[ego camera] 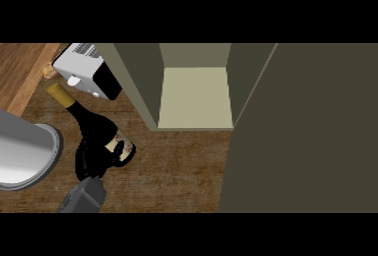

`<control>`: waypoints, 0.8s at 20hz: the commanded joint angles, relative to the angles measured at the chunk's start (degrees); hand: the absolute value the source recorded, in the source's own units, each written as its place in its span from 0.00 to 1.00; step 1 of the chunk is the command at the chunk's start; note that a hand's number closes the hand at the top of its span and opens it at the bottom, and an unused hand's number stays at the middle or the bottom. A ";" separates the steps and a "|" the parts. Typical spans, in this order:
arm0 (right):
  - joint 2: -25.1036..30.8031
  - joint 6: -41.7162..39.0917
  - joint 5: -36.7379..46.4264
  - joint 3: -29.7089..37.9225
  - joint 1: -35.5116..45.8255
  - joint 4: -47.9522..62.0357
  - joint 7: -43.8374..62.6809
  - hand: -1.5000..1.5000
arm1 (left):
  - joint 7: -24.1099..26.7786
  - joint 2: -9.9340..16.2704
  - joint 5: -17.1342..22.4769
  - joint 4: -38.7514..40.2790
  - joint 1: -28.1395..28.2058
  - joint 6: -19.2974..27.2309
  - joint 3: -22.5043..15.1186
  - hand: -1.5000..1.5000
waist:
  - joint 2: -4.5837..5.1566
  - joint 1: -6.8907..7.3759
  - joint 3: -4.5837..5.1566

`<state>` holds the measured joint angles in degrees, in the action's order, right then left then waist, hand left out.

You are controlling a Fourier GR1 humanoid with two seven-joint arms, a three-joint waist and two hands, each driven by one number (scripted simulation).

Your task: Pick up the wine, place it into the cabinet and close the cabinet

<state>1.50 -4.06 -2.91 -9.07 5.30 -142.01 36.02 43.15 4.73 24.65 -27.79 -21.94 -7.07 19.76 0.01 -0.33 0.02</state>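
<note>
i see my left hand [96,155] curled round the wine bottle [92,122] on the tabletop [177,165], its pale label [122,147] unreadable, beside the open cabinet [196,97].

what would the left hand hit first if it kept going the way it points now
The left hand is curled round the wine bottle and points up the picture. Beyond the bottle's cork, the toaster seems first in line, though depth is unclear.

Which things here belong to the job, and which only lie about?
Job: dark glass wine bottle with gold cap; black left hand curled round it; open olive-green cabinet; its door.
Lying about: white and black toaster; large grey metal pot.
</note>
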 commanded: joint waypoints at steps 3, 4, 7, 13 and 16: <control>0.17 1.06 -2.40 1.38 2.42 -2.56 3.01 0.00 | -2.88 2.19 1.06 -0.10 -0.89 -4.87 -1.08 1.00 | 0.00 0.12 0.01; 0.56 1.05 -1.73 1.58 3.79 -2.43 3.43 0.00 | -3.14 0.96 -0.01 -4.03 1.86 -4.79 -3.18 1.00 | -0.10 0.39 -0.02; 1.58 -1.60 -6.26 4.88 0.64 -1.82 0.62 0.00 | -2.79 2.75 -0.17 -4.00 3.17 -10.92 -4.04 1.00 | -0.09 0.33 -0.05; -0.32 -1.17 -2.26 1.43 0.40 -0.43 -1.15 0.00 | 0.33 0.50 -1.09 -4.61 3.97 -13.39 -5.96 1.00 | -0.07 0.31 -0.02; -1.01 -2.68 -1.35 0.49 -4.01 -1.13 -5.21 0.00 | -2.15 0.51 -1.19 -6.17 4.64 -16.15 -7.59 1.00 | -0.06 0.14 -0.02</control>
<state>1.64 -6.38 -3.97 -6.85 3.96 -141.16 32.82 41.18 6.33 23.88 -32.51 -17.19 -20.93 13.86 -0.05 -0.12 -0.01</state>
